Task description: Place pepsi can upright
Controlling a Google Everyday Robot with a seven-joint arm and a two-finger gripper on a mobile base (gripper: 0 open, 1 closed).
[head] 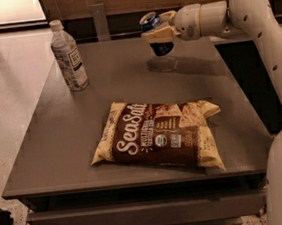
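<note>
Pepsi can (162, 47) is held tilted and clear of the table (59, 143), beyond the Sea Salt chip bag (158, 135), gripped by the fingers of the gripper (156, 34); uprighting, lowering and release are judged not yet done.

It is dim and brownish here. The floor (9, 98) left of the tabletop (128, 90) shines pale, brightest past its far left corner. The hand (158, 33) grips the can (163, 47) above the tabletop's far side. A soft dark shadow lies on the tabletop right under it.
</note>
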